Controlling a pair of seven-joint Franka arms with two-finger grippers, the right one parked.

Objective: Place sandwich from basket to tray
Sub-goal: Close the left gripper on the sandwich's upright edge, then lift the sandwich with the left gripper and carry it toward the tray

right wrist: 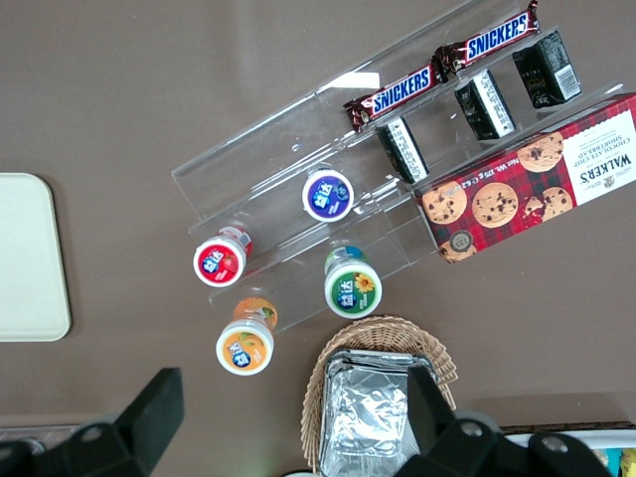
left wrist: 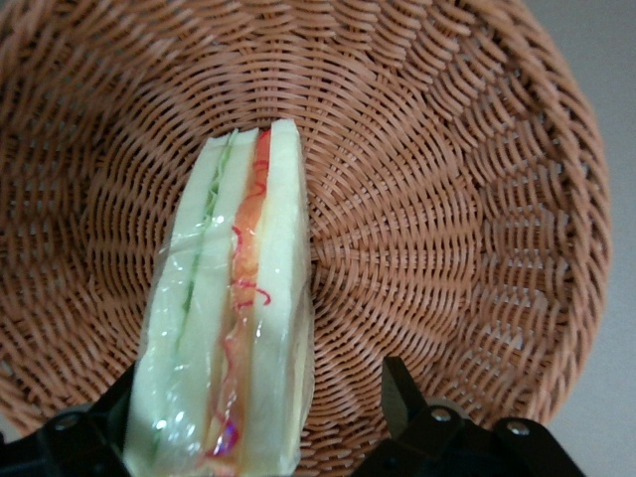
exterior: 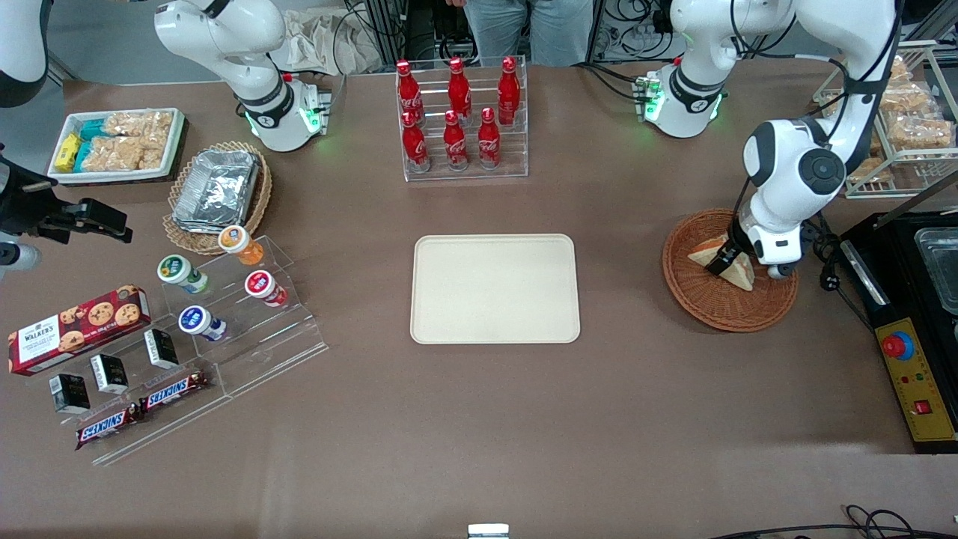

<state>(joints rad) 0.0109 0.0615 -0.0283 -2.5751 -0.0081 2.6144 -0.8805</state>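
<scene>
1 sandwich (left wrist: 231, 318) fills the left wrist view, standing on edge in clear wrap with its red-orange and green layers showing, a detail the front view gives only as pale wedges under the arm. In that wrist view the gripper (left wrist: 253, 412) straddles the wedge: 1 dark finger (left wrist: 402, 397) stands apart from the bread with bare weave between them, and the other finger sits against the wrapped side, so the jaws are spread wider than the sandwich and not clamped on it. The sandwich lies in the reddish-brown basket (exterior: 700, 303), toward the working arm's end of the table, and the front view shows the gripper (exterior: 730, 258) lowered into that basket. The front view shows the cream tray (exterior: 495, 329) at mid-table with nothing on it, well apart from the basket. Farther from the front camera than the tray stands a clear rack with 6 red bottles (exterior: 458, 112). The right wrist view shows 4 small round-lidded cups (right wrist: 328, 195), 2 Snickers bars (right wrist: 394, 91), 3 small black packets (right wrist: 484, 102), 1 cookie box (right wrist: 532, 194) and 1 foil container (right wrist: 373, 412) in a paler basket.
</scene>
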